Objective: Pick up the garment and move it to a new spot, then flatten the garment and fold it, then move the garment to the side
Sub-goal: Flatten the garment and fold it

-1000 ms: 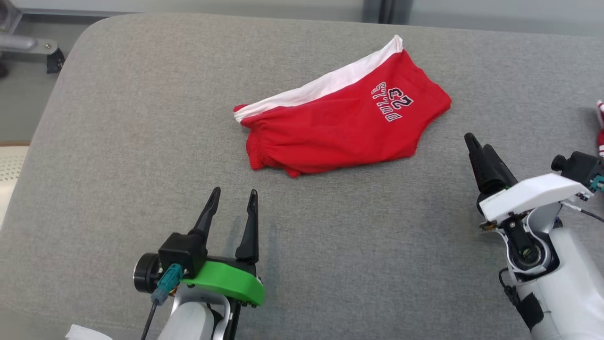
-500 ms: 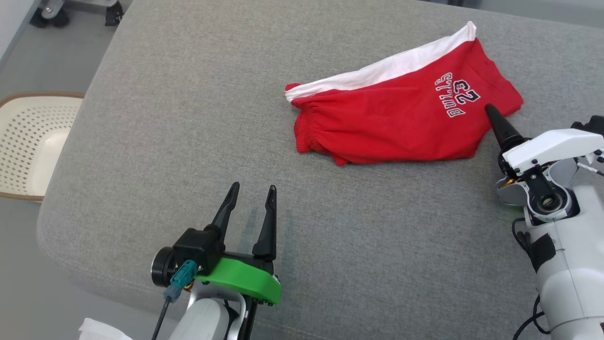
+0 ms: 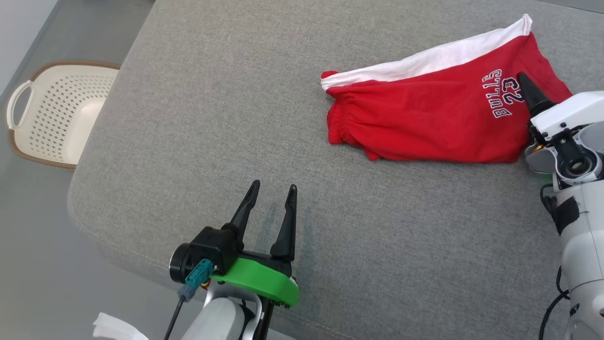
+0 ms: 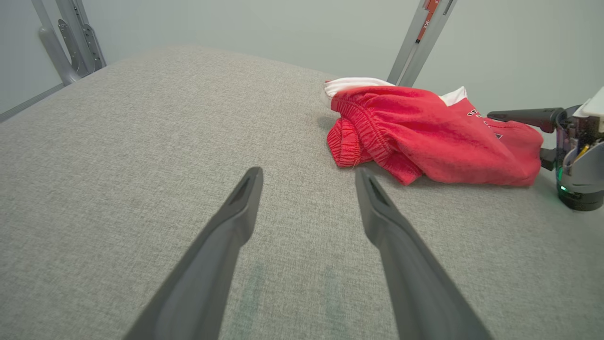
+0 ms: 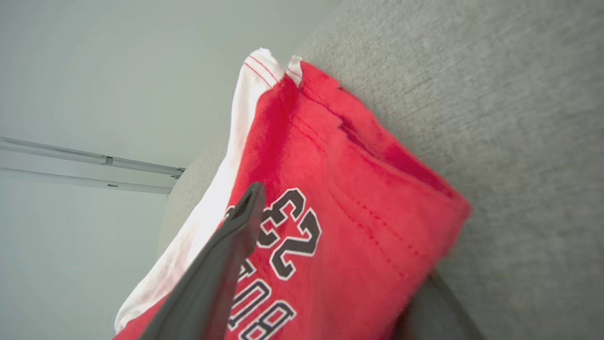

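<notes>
One pickup begins: our right gripper (image 5: 342, 238) straddles the right edge of the red garment (image 3: 439, 123) on the grey cushion (image 3: 226, 104), fingers spread, nothing pinched.
Next, we reckon, pinch and lift; our left gripper (image 3: 274, 185) hovers spread.

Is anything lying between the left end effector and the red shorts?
Nothing. The gray cushion is bare between the left end effector and the shorts, as the head and left wrist views show.
</notes>
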Robot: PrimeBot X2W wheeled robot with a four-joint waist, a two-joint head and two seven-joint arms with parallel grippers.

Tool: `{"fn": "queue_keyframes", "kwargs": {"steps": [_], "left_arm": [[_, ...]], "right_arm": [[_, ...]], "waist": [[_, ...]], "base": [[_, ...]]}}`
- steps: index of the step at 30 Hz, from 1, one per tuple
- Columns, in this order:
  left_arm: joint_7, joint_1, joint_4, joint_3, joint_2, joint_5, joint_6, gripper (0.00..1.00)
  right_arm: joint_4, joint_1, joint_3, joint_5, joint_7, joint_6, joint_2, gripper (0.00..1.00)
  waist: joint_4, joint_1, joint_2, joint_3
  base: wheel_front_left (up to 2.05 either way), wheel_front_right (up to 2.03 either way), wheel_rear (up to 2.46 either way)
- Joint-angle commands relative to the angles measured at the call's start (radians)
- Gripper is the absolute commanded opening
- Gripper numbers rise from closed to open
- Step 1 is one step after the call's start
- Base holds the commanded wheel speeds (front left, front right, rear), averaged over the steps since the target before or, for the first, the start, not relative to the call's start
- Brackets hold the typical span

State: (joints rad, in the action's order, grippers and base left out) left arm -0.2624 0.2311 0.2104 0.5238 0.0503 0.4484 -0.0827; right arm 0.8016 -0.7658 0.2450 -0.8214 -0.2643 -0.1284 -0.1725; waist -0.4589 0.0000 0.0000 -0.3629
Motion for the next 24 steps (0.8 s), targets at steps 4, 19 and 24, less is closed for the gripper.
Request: {"fn": "queue_keyframes", "kwargs": {"steps": [4, 19, 24], "left_arm": [[-0.003, 0.023, -0.004, 0.015, 0.001, 0.018, -0.011, 1.00], [-0.003, 0.035, 0.010, 0.020, 0.001, 0.006, -0.015, 1.00], [-0.003, 0.034, 0.018, 0.016, 0.001, -0.005, -0.010, 1.00]], "right_arm": [[0.051, -0.002, 0.021, 0.025, -0.008, -0.004, 0.023, 1.00], [0.034, -0.008, 0.047, 0.087, 0.025, -0.001, 0.038, 0.00], [-0.001, 0.010, 0.037, 0.083, 0.055, -0.001, 0.043, 0.00]], "waist": [[-0.031, 0.0000, 0.0000, -0.022], [-0.004, 0.0000, 0.0000, -0.013], [0.022, 0.0000, 0.0000, 0.004]], "base": [[0.00, 0.00, 0.00], [0.00, 0.00, 0.00], [0.00, 0.00, 0.00]]}}
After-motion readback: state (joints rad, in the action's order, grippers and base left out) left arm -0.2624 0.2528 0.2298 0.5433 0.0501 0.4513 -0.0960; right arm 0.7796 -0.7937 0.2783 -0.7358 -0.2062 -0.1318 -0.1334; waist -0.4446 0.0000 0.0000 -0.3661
